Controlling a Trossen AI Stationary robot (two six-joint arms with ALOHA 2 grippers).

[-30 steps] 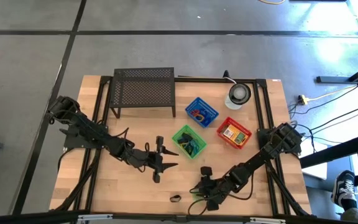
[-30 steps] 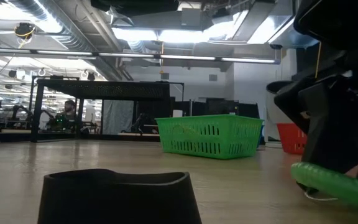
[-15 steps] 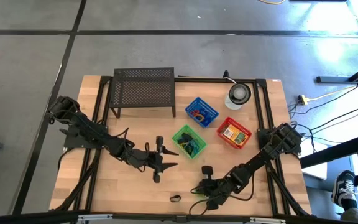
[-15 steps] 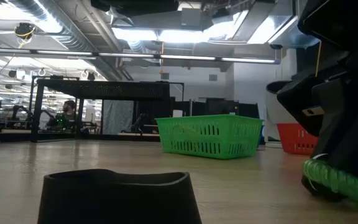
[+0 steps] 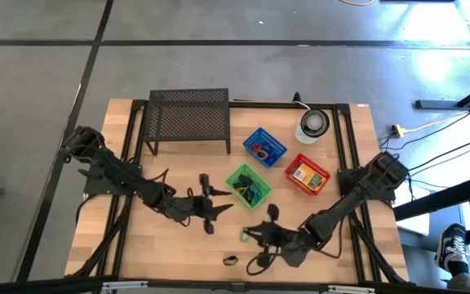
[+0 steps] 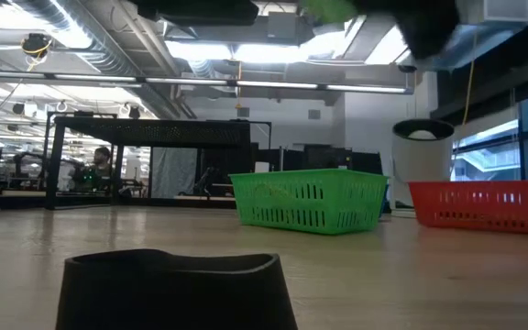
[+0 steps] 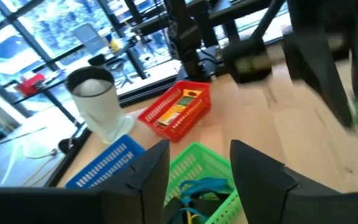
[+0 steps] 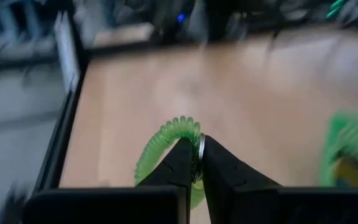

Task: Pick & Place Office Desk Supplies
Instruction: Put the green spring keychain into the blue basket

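Observation:
My right gripper (image 5: 250, 234) hangs above the table's near middle, shut on a green spiral coil (image 8: 166, 140) that carries a metal ring. In the low view the coil (image 6: 330, 9) is a green blur at the top, far above the wood. My left gripper (image 5: 217, 204) hovers open just left of the green basket (image 5: 248, 184), its fingers (image 7: 148, 177) apart with nothing between them. A small black clip (image 5: 230, 260) lies flat on the wood near the front edge, and it shows large in the low view (image 6: 172, 289). My right gripper pinches the coil at its ring end (image 8: 200, 149) between its two fingertips. The fingers reach in from the table's right side. The rest of the coil curves out ahead of the fingers in a loop, lifted clear of the table.
The green basket holds several coloured items. A blue basket (image 5: 264, 146) and a red basket (image 5: 307, 174) with a yellow-orange packet stand behind it. A black mesh rack (image 5: 188, 118) fills the far left and a round white object (image 5: 312, 124) the far right. Bare wood lies along the front left.
My right gripper has taken hold of the green coil down on the table and has risen with it, moving toward the table's left and far side. The coil, which lay on the wood, now hangs clear of it.

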